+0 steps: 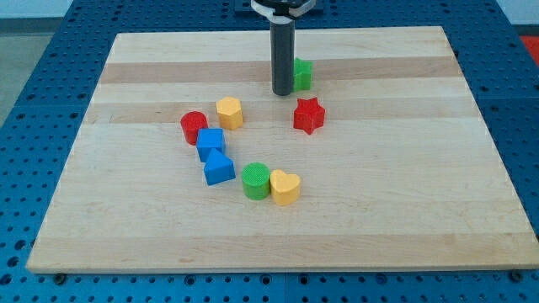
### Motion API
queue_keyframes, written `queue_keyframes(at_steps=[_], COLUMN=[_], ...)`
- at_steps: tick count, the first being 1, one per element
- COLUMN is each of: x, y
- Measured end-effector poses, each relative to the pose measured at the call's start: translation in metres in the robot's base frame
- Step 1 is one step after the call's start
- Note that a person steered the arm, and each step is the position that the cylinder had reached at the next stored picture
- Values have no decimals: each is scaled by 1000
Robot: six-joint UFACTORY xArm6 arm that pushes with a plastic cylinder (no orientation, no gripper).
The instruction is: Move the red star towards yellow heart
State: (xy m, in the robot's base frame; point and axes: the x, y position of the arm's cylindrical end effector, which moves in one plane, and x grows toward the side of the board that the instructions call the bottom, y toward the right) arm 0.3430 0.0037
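Observation:
The red star lies on the wooden board, right of centre. The yellow heart lies below and a little left of it, touching a green cylinder on its left. My tip rests on the board above and left of the red star, apart from it, right beside a green block that the rod partly hides.
A yellow hexagon block, a red cylinder, a blue cube and a blue triangular block form a curve at the view's left of centre. The board sits on a blue perforated table.

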Motion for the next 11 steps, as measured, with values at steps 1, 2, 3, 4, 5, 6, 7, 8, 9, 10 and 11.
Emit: queue_keyframes(at_steps=[1, 2, 3, 4, 5, 6, 7, 8, 9, 10, 11], x=[10, 12, 12, 37, 89, 90, 103, 97, 64, 87, 100], y=[21, 33, 34, 32, 29, 29, 29, 30, 46, 78, 79])
